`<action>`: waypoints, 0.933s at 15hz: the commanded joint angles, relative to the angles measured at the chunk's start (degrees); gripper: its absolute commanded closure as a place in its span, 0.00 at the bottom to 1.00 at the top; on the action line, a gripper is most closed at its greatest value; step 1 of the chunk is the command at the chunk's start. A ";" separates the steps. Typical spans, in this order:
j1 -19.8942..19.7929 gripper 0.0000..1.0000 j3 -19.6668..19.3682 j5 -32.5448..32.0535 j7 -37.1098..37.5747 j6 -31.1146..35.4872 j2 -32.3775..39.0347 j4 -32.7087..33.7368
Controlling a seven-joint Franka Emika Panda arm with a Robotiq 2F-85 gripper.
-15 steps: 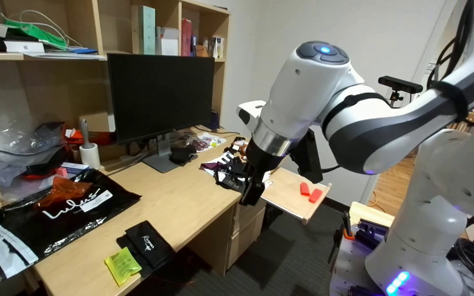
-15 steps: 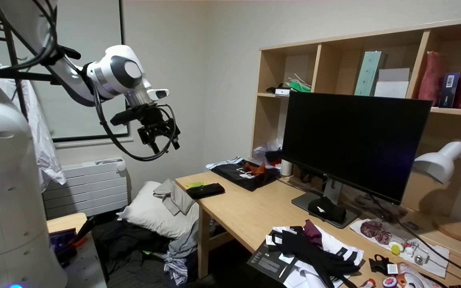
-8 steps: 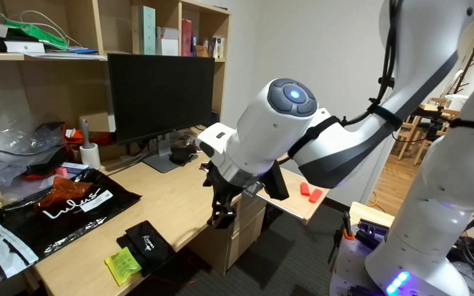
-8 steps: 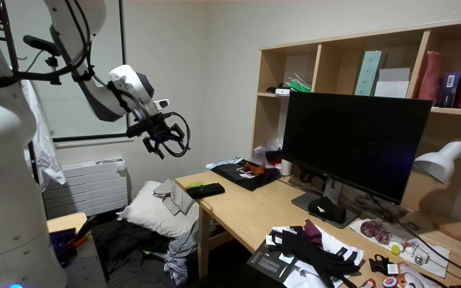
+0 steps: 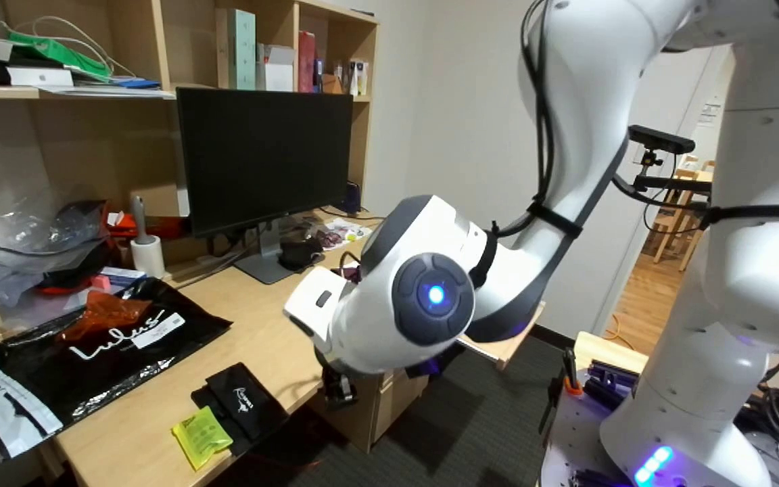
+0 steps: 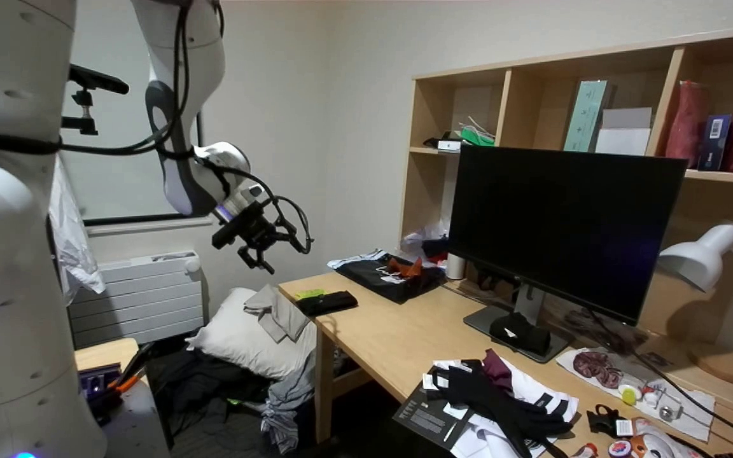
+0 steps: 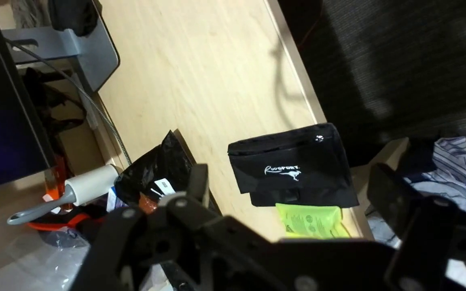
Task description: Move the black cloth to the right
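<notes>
The black cloth (image 7: 291,151) lies flat and folded on the desk (image 7: 200,72), with white lettering and a small animal figure on top. Its right side reaches over the desk's front edge. The yellow-green pad (image 7: 312,220) touches its lower border in the wrist view. In an exterior view the cloth (image 5: 254,399) rests near the desk's end, close to the large black sheet (image 5: 190,308). My gripper (image 6: 289,259) hangs in the air above and away from the cloth, open, its fingers wide apart and nothing between them. In an exterior view the wrist hides most of my gripper (image 5: 339,398).
A monitor (image 6: 564,229) stands on the desk at the back. Behind it rise wooden shelves (image 6: 455,105). A lint roller (image 7: 93,184) is beside the black sheet. Gloves and papers (image 6: 500,401) cover another part of the desk. A pillow (image 6: 245,337) with clothes lies beyond the desk's end.
My arm has swung toward the desk's end with the cloth, and the gripper has come lower. It has stayed open. The cloth, pad and black sheet have not moved.
</notes>
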 commanded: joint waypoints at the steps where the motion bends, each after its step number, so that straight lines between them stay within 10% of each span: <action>1: 12.69 0.00 -11.17 -8.96 8.84 -5.53 13.42 6.71; 6: 22.94 0.00 -20.36 -16.04 15.78 -5.81 26.71 17.60; 14: 25.65 0.00 -22.07 -20.15 16.44 -6.61 33.21 26.34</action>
